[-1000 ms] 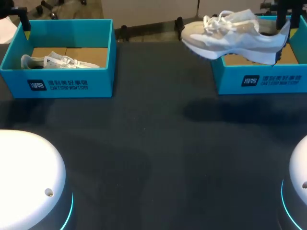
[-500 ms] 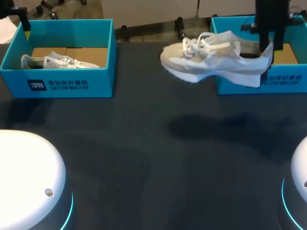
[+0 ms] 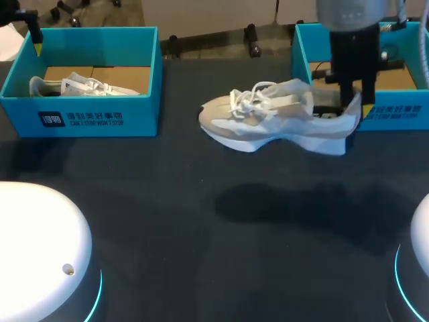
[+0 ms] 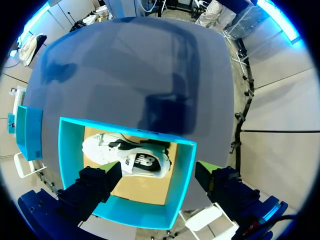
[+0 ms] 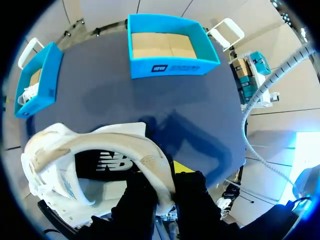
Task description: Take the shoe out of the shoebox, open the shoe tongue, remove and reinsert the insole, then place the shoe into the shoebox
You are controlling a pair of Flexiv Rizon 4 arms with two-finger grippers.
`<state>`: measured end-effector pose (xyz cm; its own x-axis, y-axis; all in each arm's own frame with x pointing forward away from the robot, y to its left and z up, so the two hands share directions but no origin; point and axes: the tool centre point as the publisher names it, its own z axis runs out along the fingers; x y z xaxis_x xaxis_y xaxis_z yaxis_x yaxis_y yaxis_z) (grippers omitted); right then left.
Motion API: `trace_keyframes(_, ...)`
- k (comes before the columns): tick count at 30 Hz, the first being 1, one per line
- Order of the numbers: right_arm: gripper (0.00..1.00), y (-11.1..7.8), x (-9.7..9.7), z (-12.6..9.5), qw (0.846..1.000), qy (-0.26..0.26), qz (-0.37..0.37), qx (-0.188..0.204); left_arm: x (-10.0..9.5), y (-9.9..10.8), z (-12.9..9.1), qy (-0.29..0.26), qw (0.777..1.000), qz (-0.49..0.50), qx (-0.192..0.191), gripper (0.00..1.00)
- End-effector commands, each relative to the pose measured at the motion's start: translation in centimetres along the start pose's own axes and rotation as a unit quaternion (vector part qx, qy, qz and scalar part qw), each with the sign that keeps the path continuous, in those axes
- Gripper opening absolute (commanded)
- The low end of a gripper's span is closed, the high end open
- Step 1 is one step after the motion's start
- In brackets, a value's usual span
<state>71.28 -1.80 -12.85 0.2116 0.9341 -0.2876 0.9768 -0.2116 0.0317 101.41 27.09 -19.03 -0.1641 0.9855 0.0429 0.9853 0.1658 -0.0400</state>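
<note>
The right arm point(image 3: 354, 60) hung down over the counter point(image 3: 201, 221), and the right jaws were clamped on the heel rim of the white shoe point(image 3: 268, 124). The shoe was up in the air (its shadow lay on the counter under it). It was outside the right shoebox point(image 3: 395, 113), just in front of that box's wall, and its toe pointed toward the left shoebox point(image 3: 94, 117). A second shoe point(image 3: 80, 86) stood upright inside the left shoebox. The left jaws were high above that box, wide apart, with nothing held between them.
</note>
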Motion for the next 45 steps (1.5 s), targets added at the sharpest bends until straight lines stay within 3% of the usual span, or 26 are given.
trace_keyframes(1, 0.0, -1.3, 1.3, 0.7, 1.0, -0.007, -0.005, -0.006, 0.0, -0.2, 0.0, 0.001, 1.0, 0.0, -0.002, 1.0)
trace_keyframes(11, 0.0, -3.7, 3.7, 1.6, 1.0, -0.004, 0.002, -0.004, 0.0, -0.2, 0.0, 0.001, 1.0, 0.0, -0.002, 1.0)
trace_keyframes(35, 0.0, -3.7, 3.7, 1.6, 1.0, -0.004, 0.002, -0.004, 0.0, -0.2, 0.0, 0.001, 1.0, 0.0, -0.002, 1.0)
trace_keyframes(45, 0.0, -3.4, 6.4, 5.1, 1.0, -0.019, -0.01, 0.012, 0.0, -0.2, 0.0, 0.001, 1.0, 0.0, -0.002, 1.0)
